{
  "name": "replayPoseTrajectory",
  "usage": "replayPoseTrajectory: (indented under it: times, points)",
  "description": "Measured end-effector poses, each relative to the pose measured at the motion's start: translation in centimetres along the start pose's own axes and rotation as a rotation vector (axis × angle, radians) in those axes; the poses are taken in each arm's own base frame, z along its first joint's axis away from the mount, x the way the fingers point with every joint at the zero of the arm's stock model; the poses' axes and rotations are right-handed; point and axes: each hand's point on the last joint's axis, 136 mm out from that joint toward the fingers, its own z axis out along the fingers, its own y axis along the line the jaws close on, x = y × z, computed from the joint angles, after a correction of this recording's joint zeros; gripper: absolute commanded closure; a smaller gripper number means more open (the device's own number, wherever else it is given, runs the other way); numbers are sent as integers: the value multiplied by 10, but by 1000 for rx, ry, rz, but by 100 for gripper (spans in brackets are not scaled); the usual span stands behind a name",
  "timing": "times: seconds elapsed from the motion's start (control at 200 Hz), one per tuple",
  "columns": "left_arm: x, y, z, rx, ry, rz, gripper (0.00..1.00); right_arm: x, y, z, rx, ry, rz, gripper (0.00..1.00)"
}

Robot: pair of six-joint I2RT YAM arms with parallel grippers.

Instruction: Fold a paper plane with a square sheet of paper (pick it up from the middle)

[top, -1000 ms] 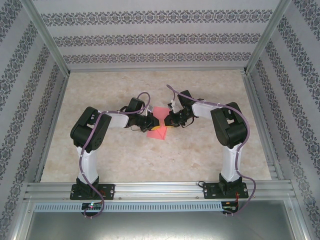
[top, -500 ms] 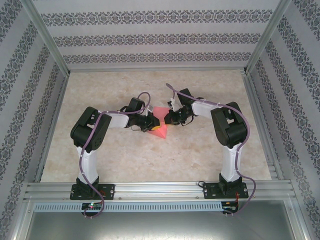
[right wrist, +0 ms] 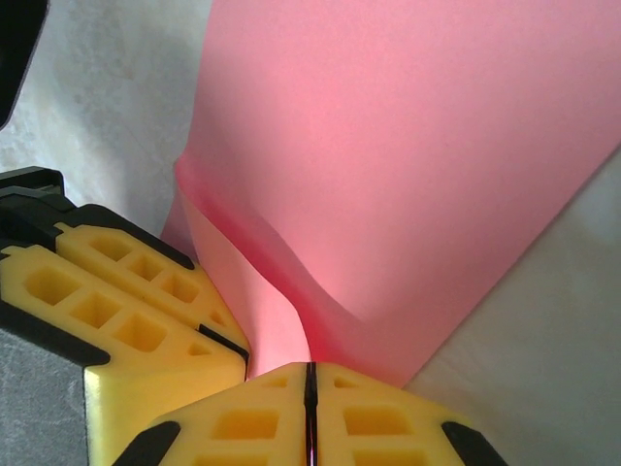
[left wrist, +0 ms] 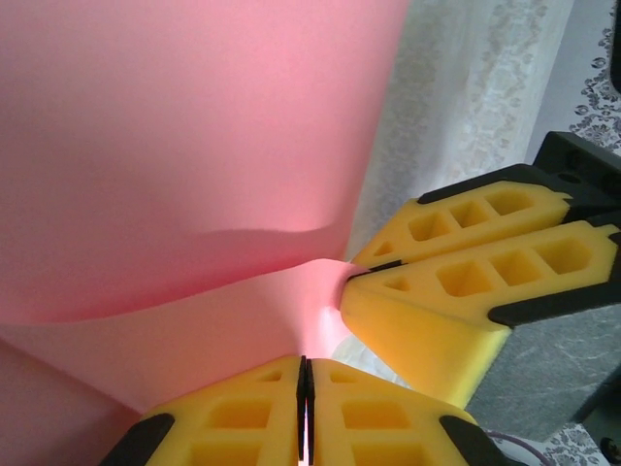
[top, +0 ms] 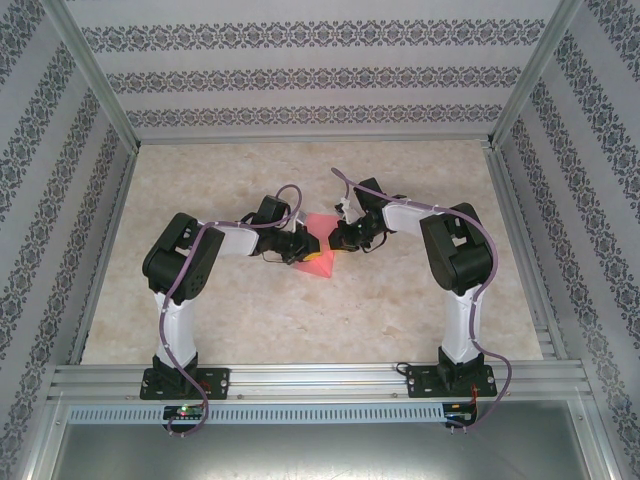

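Findings, remote station. The left claw [left wrist: 303, 367] was clenched, its yellow fingers pressed together on a pinch of the square sheet of paper [left wrist: 194, 146]. The right claw [right wrist: 310, 369] was likewise clenched on the same sheet. The two claws stood just beside each other, tips nearly touching. The sheet rose from both pinches and fanned out beyond the fingertips, buckled into a soft ridge between them, with a lobe hanging on the near side of the claws.

Risks noted, in my judgement:
- Both grips sat very close on thin paper. Any pull apart could tear it at the pinch.
- The buckle was loose, not a set crease. Pressing it now could put the fold off the centre line.
- With the fingertips this close, a small inward drift could knock one claw against the other and slip the paper free.

Pose: the left arm [top: 190, 255] and right arm [top: 455, 250] were each elbowed outward, forearms turned inward, wrists meeting over mid-tabletop [top: 420, 320].
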Motion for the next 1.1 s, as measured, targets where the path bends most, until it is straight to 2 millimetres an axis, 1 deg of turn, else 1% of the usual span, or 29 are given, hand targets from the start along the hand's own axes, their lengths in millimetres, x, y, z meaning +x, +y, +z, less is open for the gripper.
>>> replayPoseTrajectory:
  times: [0.21, 0.4, 0.789, 1.104]
  points:
    - [-2, -8, 1, 29, -4, 17, 87, -1, -6, 3, 22, 3, 7, 91]
    - [-2, -9, 1, 32, -6, 18, 87, 0, -8, 4, 31, 10, 15, 91]
    - [-4, -11, 0, 39, -14, 28, 87, 1, -8, 4, 29, 11, 15, 90]
    - [-5, -6, 0, 16, -22, 27, 88, 2, -1, 4, -7, 19, 12, 91]
